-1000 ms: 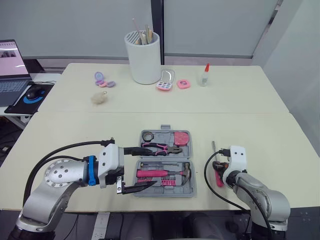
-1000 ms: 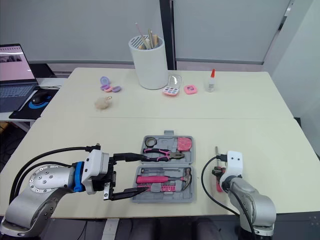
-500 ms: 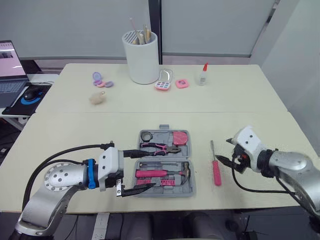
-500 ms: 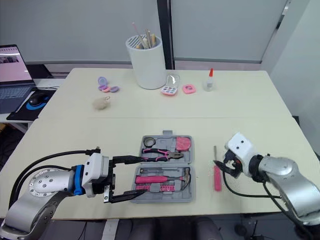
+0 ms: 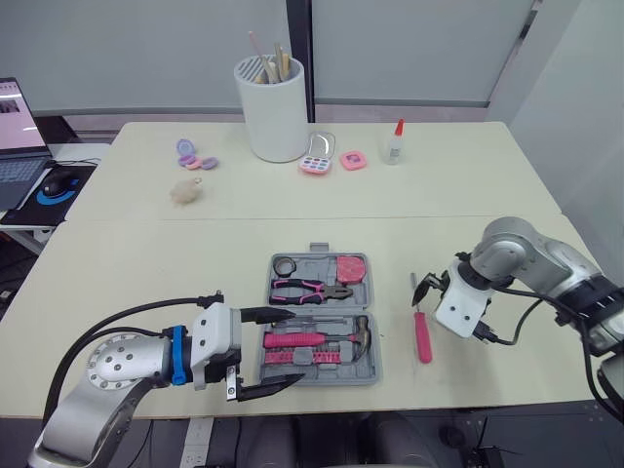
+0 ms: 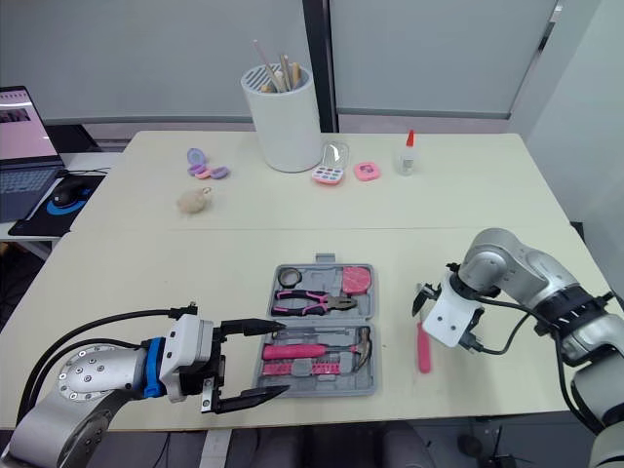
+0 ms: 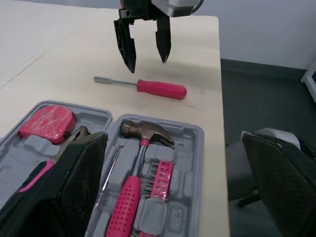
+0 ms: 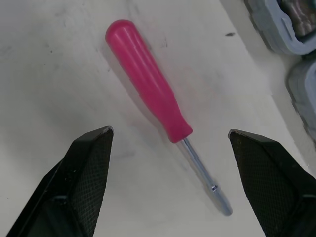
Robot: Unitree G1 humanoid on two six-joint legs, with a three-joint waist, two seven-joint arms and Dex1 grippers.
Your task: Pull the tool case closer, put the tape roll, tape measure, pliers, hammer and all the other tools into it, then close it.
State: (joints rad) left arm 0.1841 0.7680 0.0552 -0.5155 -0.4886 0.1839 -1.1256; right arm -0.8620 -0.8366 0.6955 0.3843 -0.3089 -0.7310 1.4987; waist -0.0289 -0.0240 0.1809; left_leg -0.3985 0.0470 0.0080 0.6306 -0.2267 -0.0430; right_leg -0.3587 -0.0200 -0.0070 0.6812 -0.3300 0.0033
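Fingers of the right gripper [image 7: 147, 63] stand spread wide just above the pink-handled steel screwdriver [image 5: 422, 336], not touching it; it lies on the bench right of the open grey plastic tool case [image 5: 319, 255], near the front edge; the case holds the pink-handled hammer [image 5: 312, 339], pink-gripped pliers [image 5: 304, 289], pink tape measure [image 5: 351, 266] and black tape roll [image 5: 286, 265]; the left gripper [image 5: 292, 345] sits at the case's left end, fingers apart, holding nothing.

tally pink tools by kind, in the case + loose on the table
Tape measure: 1
Pliers: 1
Hammer: 1
Bit holder: 1
Screwdriver: 1
Total: 5, of which 4 lie in the tool case and the screwdriver lies outside it.
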